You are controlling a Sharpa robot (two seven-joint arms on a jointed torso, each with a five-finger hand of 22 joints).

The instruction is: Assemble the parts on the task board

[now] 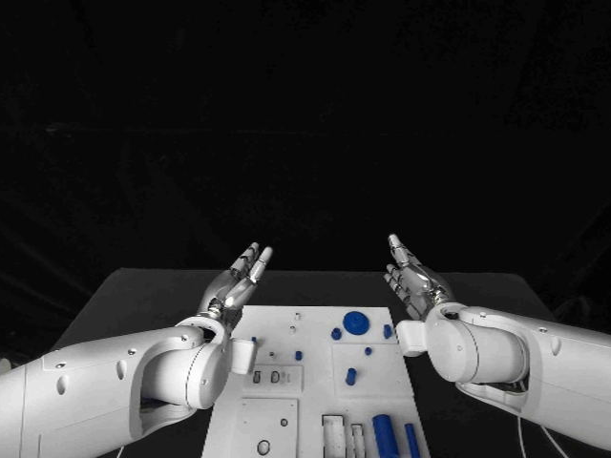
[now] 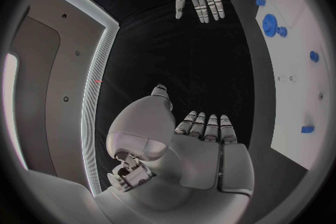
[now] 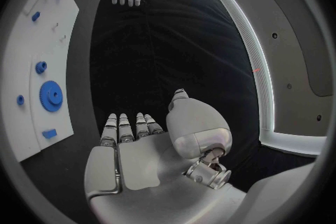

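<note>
Left hand: I see it released, raised over the board's far left corner.
Task board: mid-table.
Parts: blue gear by far edge, pegs scattered, long pieces at near edge; I judge assembly barely begun.
Right hand: released, raised over far right corner.

A robot lab or test cell: black table, black backdrop, white task board of blue parts.

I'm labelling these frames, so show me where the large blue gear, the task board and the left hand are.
large blue gear [image 1: 357, 322], head view, on the middle of its round face.
task board [image 1: 281, 412], head view, on a bare white patch.
left hand [image 1: 240, 277], head view, on the palm's middle.
</note>
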